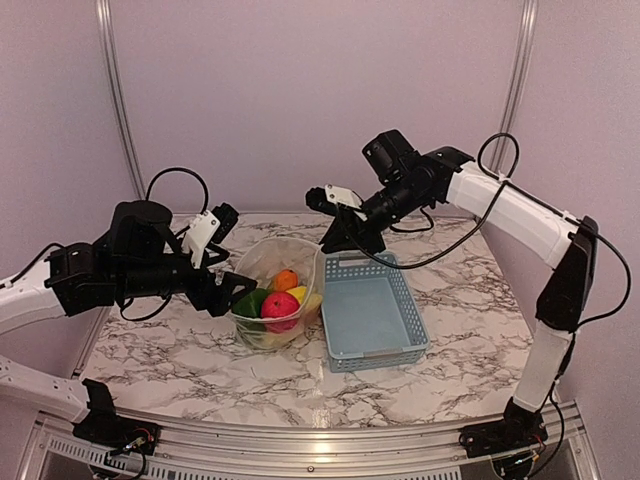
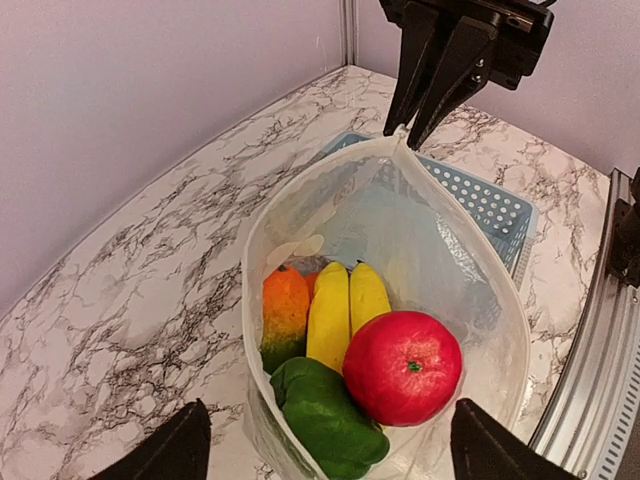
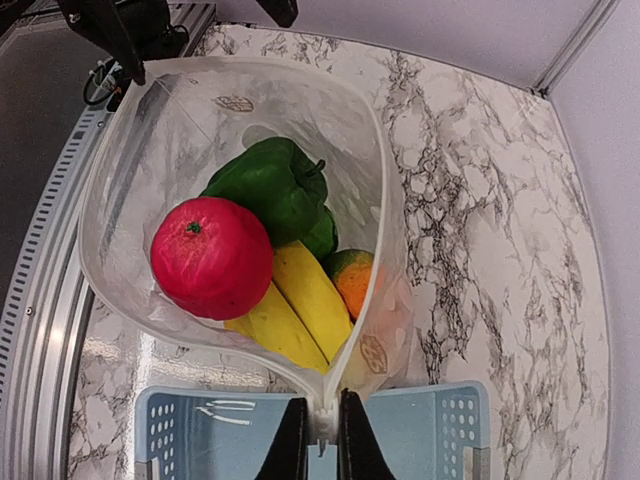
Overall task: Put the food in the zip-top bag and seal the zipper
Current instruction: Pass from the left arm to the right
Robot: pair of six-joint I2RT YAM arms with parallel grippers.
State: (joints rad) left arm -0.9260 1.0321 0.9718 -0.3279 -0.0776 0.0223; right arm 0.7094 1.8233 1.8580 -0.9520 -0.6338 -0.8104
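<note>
Clear zip-top bag [image 2: 400,220] upright, mouth gaping, zipper [image 2: 246,290] unsealed. Inside, piled tog.: red apple [image 2: 402,367], yellow banana [image 2: 345,310], green pepper [image 2: 325,410], orange [image 2: 285,305].

Between the left jaws, the zip-top bag [image 2: 300,215] runs off the bottom edge. Beyond the right jaws, the banana [image 3: 300,290] half hides the orange [image 3: 355,285]; the basket [image 3: 440,430] beside those jaws is cropped.

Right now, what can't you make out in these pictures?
Anything under the apple and banana: covered in both wrist views.
Left gripper touching the zip-top bag or not: left wrist view's bottom edge cuts that rim.
</note>
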